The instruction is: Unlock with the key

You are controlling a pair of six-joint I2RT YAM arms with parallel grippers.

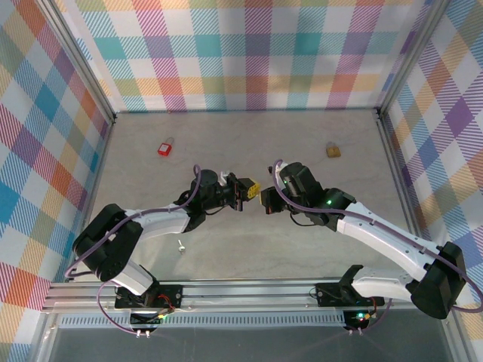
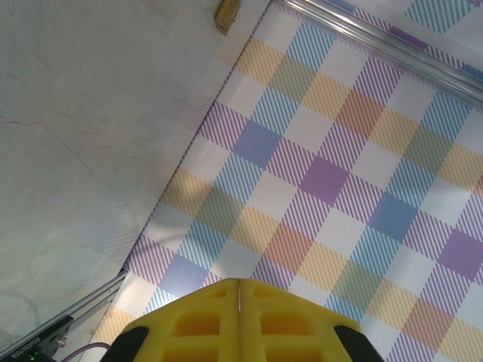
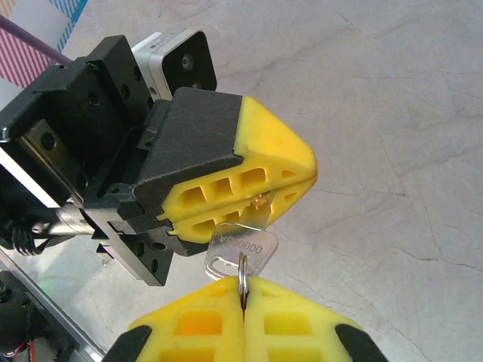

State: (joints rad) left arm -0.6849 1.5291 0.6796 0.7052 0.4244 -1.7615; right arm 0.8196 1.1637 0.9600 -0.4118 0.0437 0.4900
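My two grippers meet above the middle of the table. In the right wrist view a silver key (image 3: 241, 249) stamped with digits hangs between them. My left gripper (image 3: 306, 177) is shut on the key's blade, which is hidden inside its yellow pads. My right gripper (image 3: 243, 290) is shut on the thin key ring (image 3: 242, 273) that passes through the key's head. From above, the left gripper (image 1: 251, 190) and the right gripper (image 1: 266, 202) nearly touch. A red padlock (image 1: 165, 148) lies far left on the table, and a brass padlock (image 1: 333, 150) far right.
The brass padlock (image 2: 227, 13) lies near the foot of the plaid wall (image 2: 339, 173) in the left wrist view. A small silver piece (image 1: 181, 245) rests on the table near the left arm. Plaid walls enclose the grey tabletop (image 1: 249, 143).
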